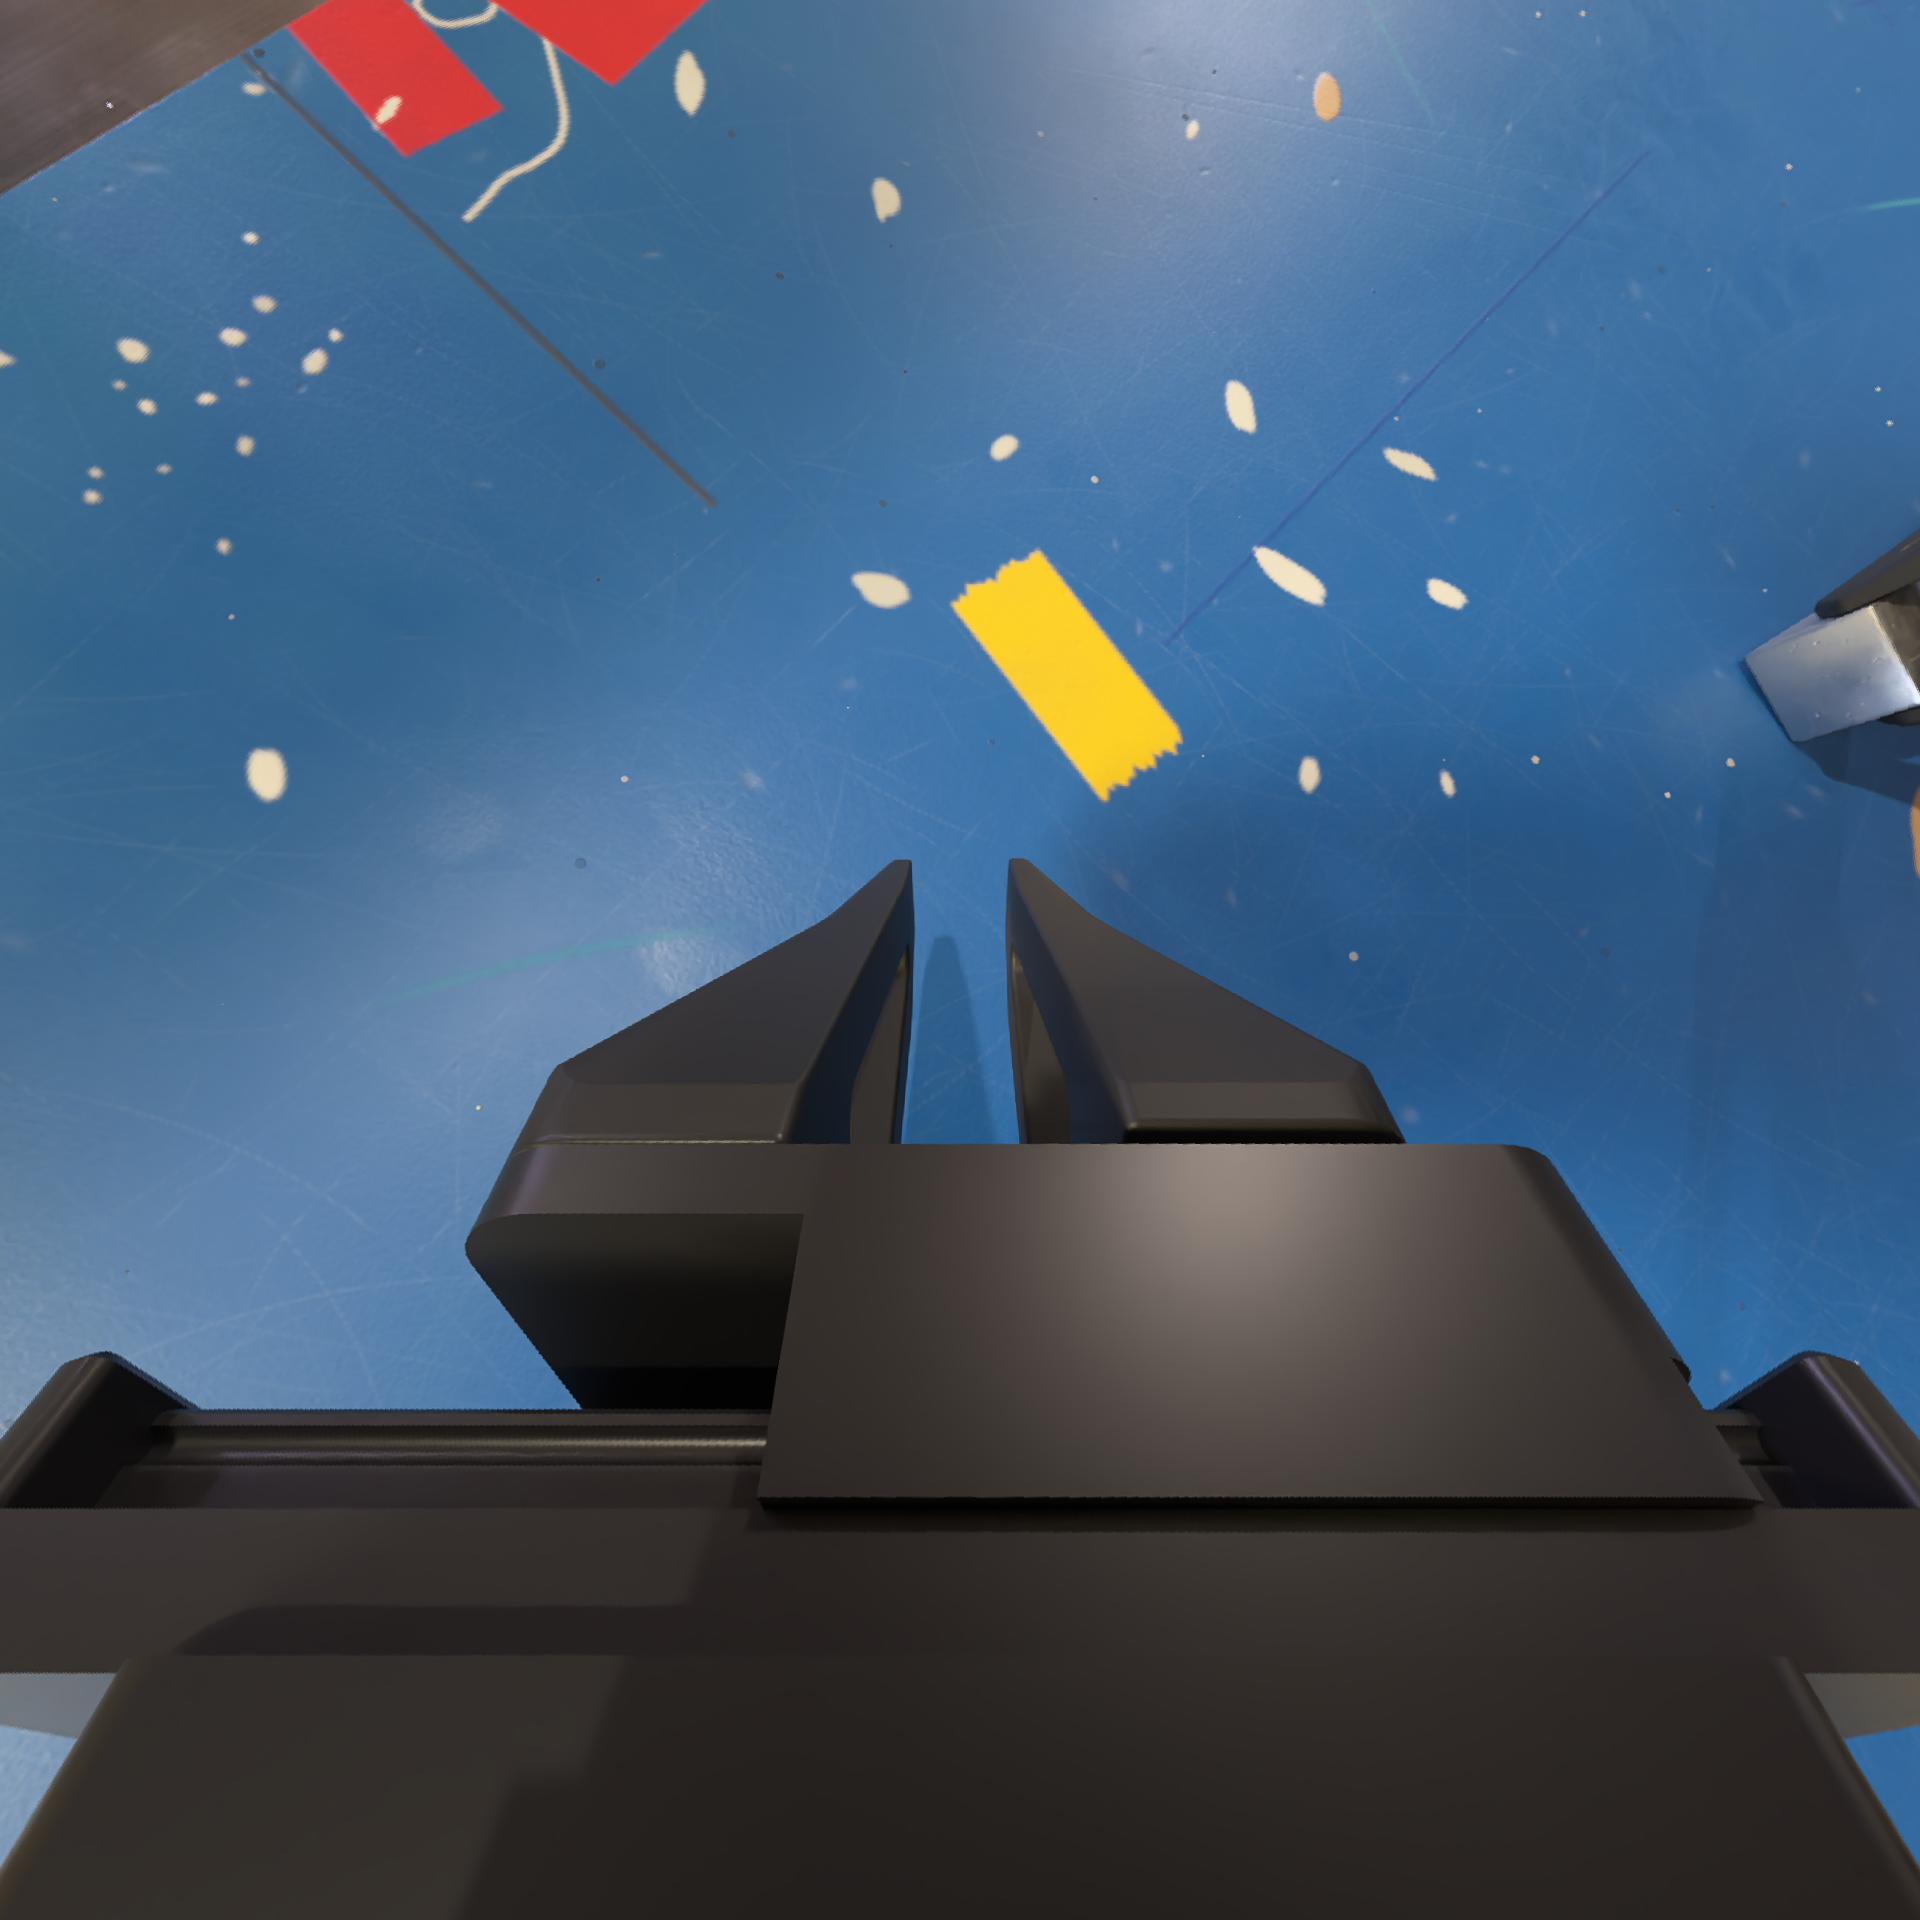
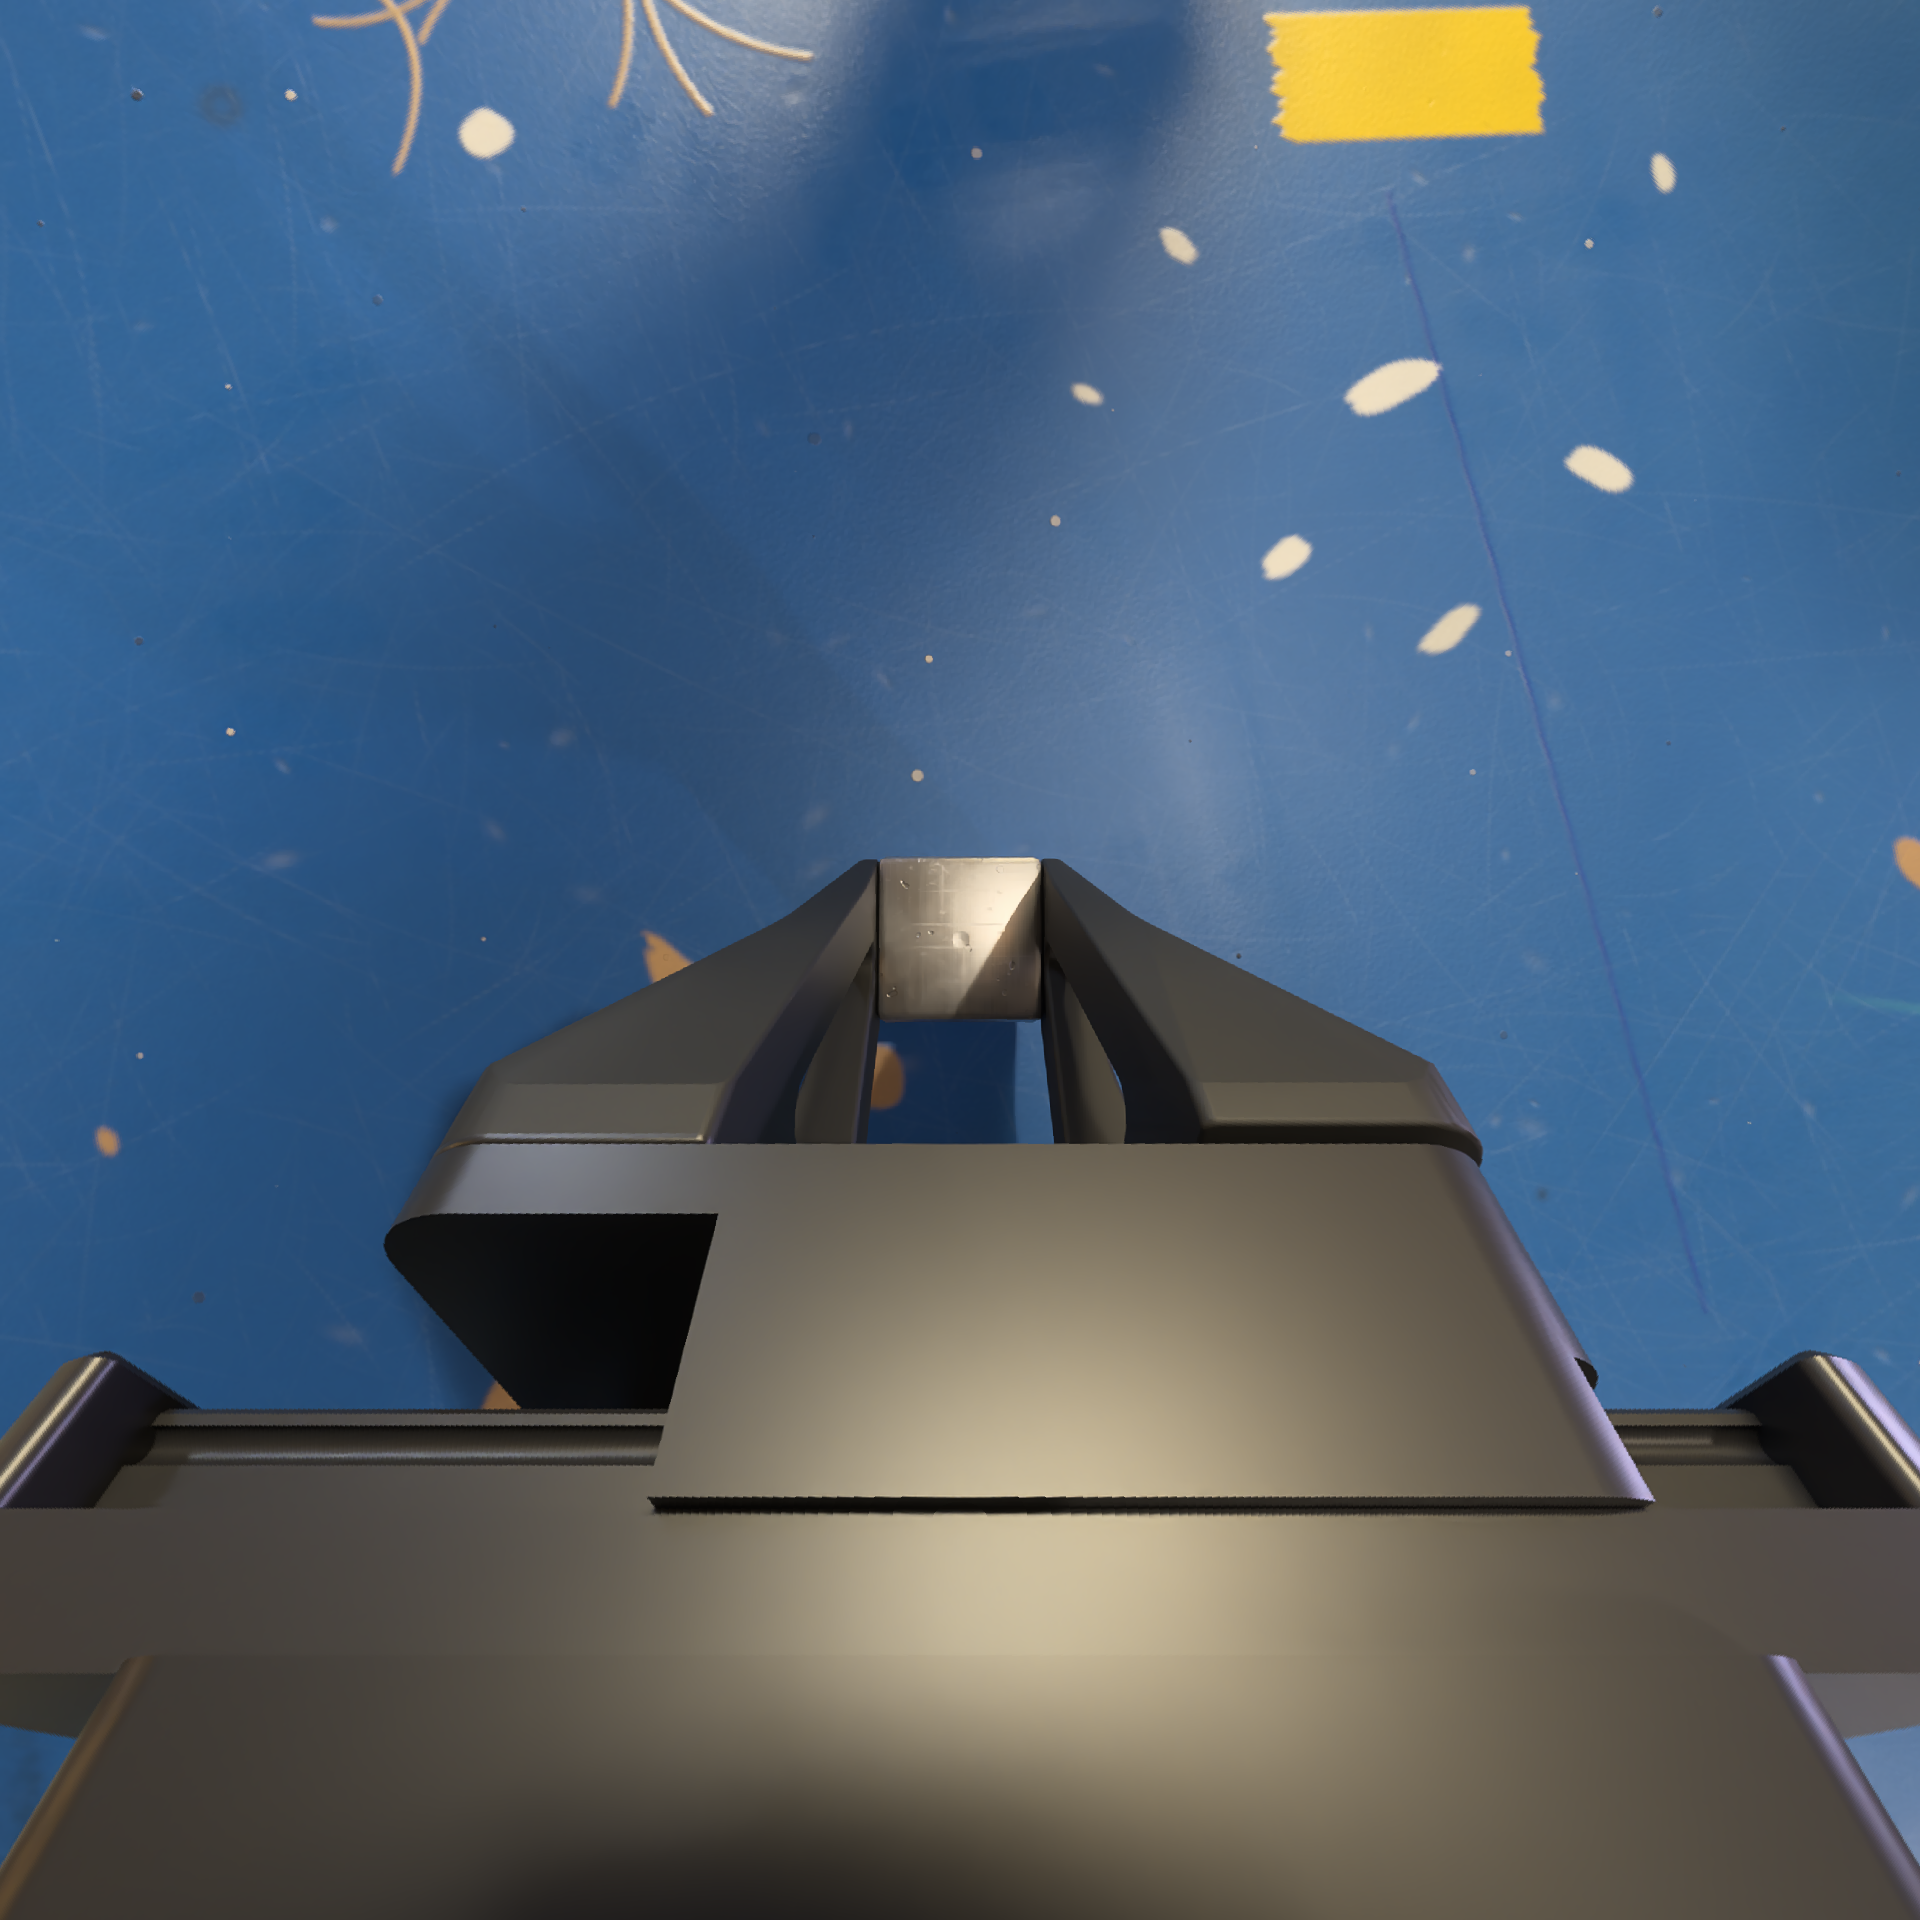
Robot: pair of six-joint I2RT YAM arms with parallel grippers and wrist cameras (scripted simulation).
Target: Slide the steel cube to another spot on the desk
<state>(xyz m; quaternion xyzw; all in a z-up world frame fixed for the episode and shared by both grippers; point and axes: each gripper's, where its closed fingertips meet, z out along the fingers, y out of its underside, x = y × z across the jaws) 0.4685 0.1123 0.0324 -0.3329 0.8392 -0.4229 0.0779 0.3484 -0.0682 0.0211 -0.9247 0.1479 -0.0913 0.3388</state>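
Observation:
The steel cube (image 2: 958, 935) is small and shiny grey. My right gripper (image 2: 958, 868) is shut on it, one black finger on each side, just over the blue desk (image 2: 727, 582). In the left wrist view the cube (image 1: 1834, 670) shows at the far right edge with a dark fingertip (image 1: 1870, 587) of the right gripper over it. My left gripper (image 1: 960, 864) is empty, its jaws nearly together with a narrow gap, above bare desk (image 1: 520, 727) to the left of the cube.
A yellow tape strip (image 1: 1065, 673) lies on the desk ahead of the left gripper; it also shows in the right wrist view (image 2: 1408, 73) at the top right. Red patches (image 1: 400, 73) and a dark edge (image 1: 94, 94) sit at the far left corner. Pale flecks dot the desk.

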